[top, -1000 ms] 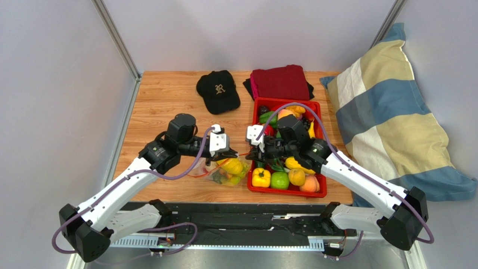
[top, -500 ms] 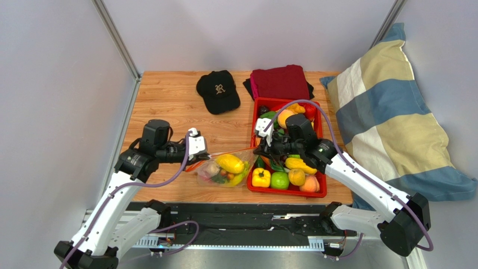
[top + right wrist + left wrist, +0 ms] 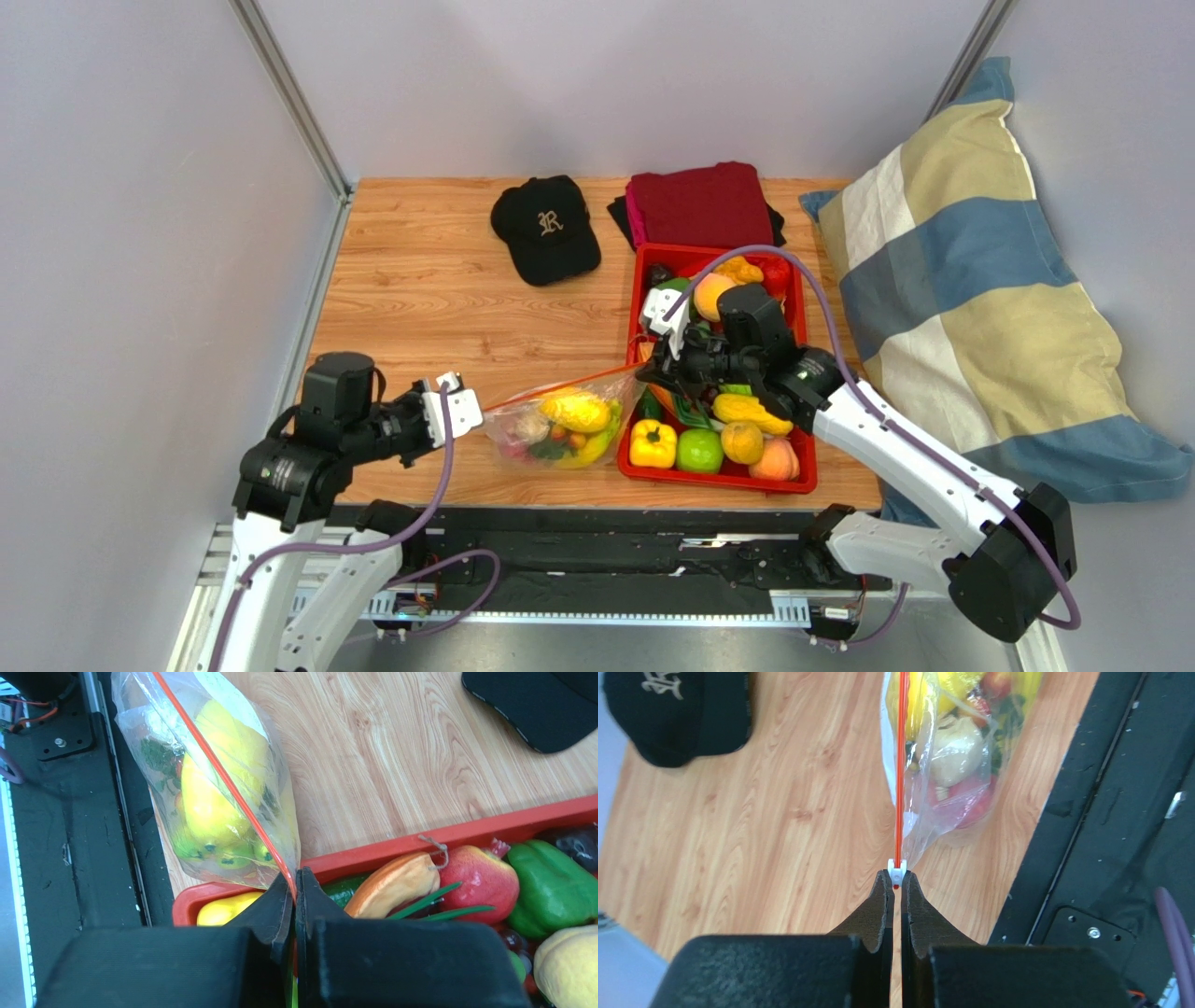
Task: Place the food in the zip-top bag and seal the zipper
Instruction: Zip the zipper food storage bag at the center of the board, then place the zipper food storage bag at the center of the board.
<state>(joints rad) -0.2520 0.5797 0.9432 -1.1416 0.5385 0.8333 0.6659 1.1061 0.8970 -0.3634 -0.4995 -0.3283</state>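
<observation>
Wooden table [image 3: 421,287] between grey walls [image 3: 140,210], left fingers [image 3: 881,899] and right fingers [image 3: 278,906] clamped on opposite ends of the zipper [image 3: 901,777]

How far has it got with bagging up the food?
Done: toy fruits sit inside the clear bag. In hand: the left gripper and right gripper pinch opposite ends of the orange zipper, stretched taut; it looks closed along its length. Left: letting go. Other fruit lies in the red tray.
</observation>
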